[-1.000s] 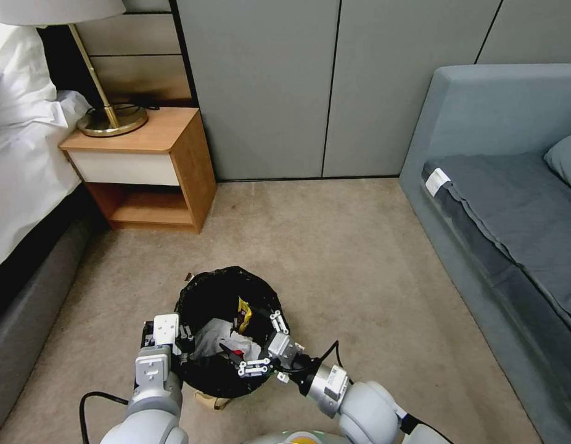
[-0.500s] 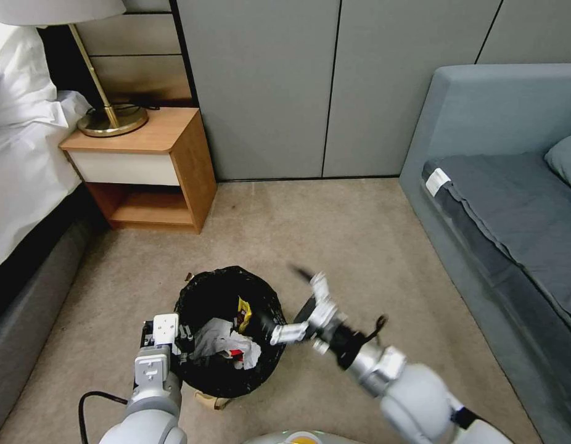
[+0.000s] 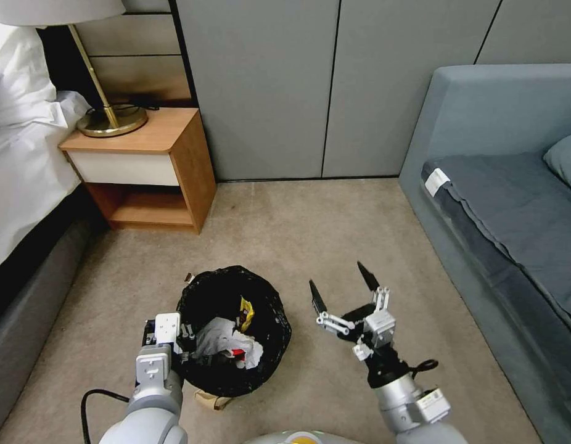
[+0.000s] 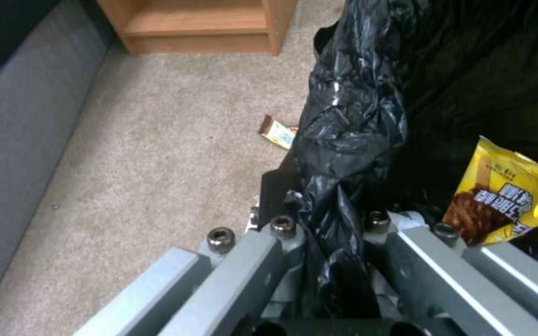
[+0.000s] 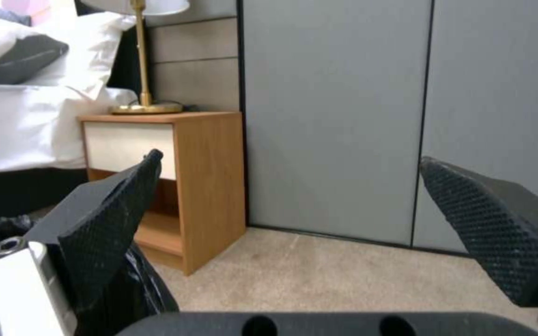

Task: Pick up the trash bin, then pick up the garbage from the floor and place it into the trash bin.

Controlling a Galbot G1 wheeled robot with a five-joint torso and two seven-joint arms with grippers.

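Clamping the left gripper (image 3: 172,338) onto a fold of glossy black liner at the near-left rim of the trash bin (image 3: 279,320), over beige carpet. Leaving 1 small brown-and-cream wrapper (image 3: 188,277) lying flat on the carpet just beside the bin's far-left rim, with its long axis slanting in toward the liner. Carrying in the bin a yellow snack wrapper (image 3: 245,313) and crumpled white tissues (image 3: 222,338). Hovering the right gripper (image 3: 338,277) to the bin's right, with jaws spread wide and empty, putting the bin between it and that stray wrapper, nearer the occupied left arm.
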